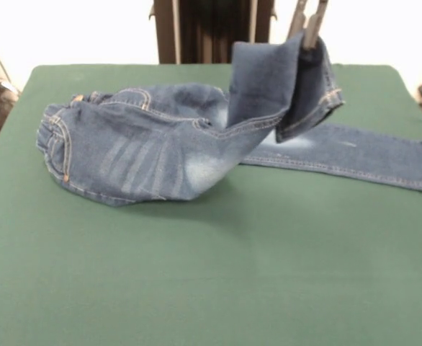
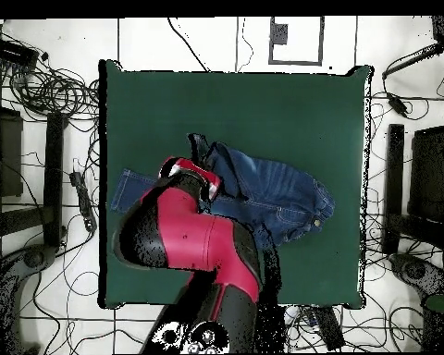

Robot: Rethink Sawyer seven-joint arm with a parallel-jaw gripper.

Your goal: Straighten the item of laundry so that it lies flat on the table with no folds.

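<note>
We see the gripper (image 1: 310, 34) pinching one raised leg of the jeans (image 1: 146, 155). The other leg lies flat along the table (image 1: 196, 288), its long axis running sideways below the fingers.

Claw (image 1: 308, 32) top beyond picture edge

Bright washed-out backdrop, even soft light; faint shadow under jeans (image 1: 160, 155), mild blur

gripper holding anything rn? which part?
Yes. The gripper is shut on the jeans, pinching one leg near its cuffed hem and lifting it off the table. The other leg lies flat.
</note>
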